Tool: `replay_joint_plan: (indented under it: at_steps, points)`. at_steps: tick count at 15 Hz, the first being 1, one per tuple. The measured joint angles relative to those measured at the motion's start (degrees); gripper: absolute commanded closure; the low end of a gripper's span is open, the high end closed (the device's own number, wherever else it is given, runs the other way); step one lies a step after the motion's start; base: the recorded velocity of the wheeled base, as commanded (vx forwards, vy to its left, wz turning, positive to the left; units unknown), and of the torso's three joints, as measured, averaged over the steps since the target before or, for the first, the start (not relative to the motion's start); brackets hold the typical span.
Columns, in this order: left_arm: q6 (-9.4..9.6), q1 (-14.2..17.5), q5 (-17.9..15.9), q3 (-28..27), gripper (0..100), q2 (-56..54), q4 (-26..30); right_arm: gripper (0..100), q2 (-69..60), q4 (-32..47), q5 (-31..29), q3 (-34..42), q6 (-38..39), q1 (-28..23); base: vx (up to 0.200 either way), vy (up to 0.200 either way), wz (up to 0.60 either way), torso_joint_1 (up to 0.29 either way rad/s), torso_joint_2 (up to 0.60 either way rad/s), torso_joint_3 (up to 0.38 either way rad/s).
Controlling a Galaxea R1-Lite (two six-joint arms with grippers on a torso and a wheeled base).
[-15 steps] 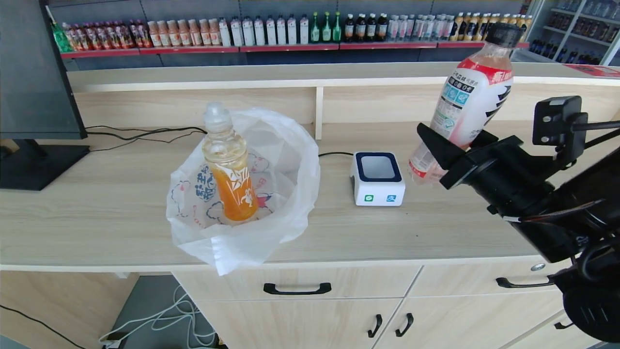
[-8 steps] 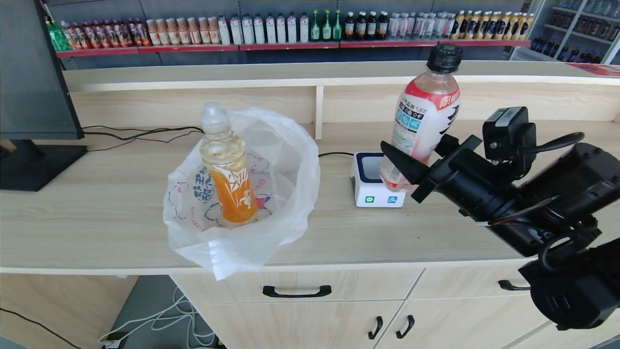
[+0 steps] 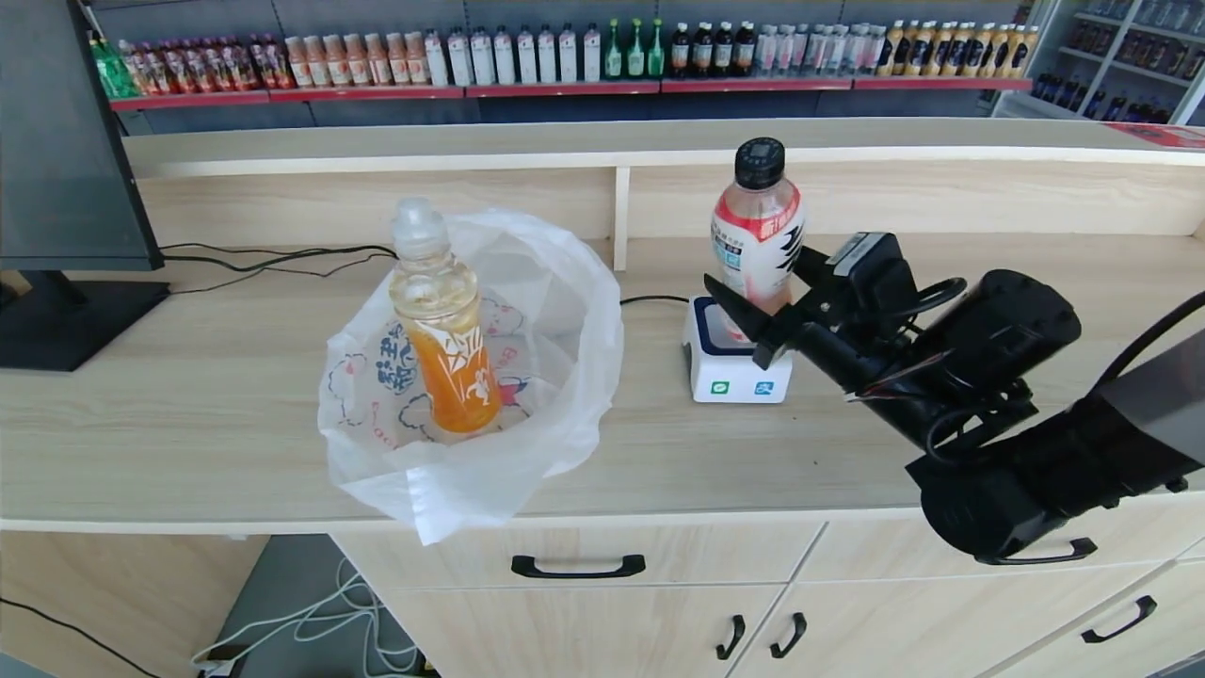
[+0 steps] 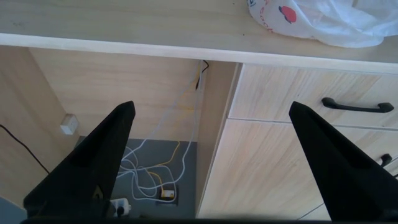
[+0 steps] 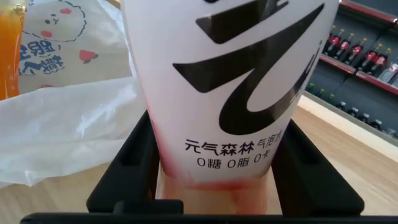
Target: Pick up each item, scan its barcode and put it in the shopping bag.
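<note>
Pink bottle [image 3: 758, 221] upright between right gripper [image 3: 761, 287] jaws, seemingly over scanner [image 3: 730, 379].

The right arm extends from the front right edge of the counter [image 3: 188, 405] toward its middle, its gripper [image 3: 767, 292] clamped around the lower part of an upright bottle [image 3: 758, 226]. The left gripper [image 4: 208, 155] hangs below the counter's front edge, fingers spread wide.

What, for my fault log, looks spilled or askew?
Nothing stands out: the right hand holds the pink-labelled, black-capped plastic bottle upright over the white scanner; the orange drink bottle stands inside the white plastic bag.
</note>
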Motion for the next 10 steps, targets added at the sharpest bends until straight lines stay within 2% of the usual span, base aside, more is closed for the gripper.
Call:
replay_joint_plan:
  at_steps: [5,10]
  points:
    - [0.02,0.0,0.0,0.0,0,0.0,0.0,100,4.2,0.0,1.0,-6.1,-6.4,-0.4,0.000,0.000,0.00,0.000,0.00,0.000]
    - [0.17,0.0,0.0,0.0,0,0.0,0.0,100,4.9,0.3,9.0,-11.4,-9.6,-2.9,0.000,0.000,0.00,0.000,0.00,0.000]
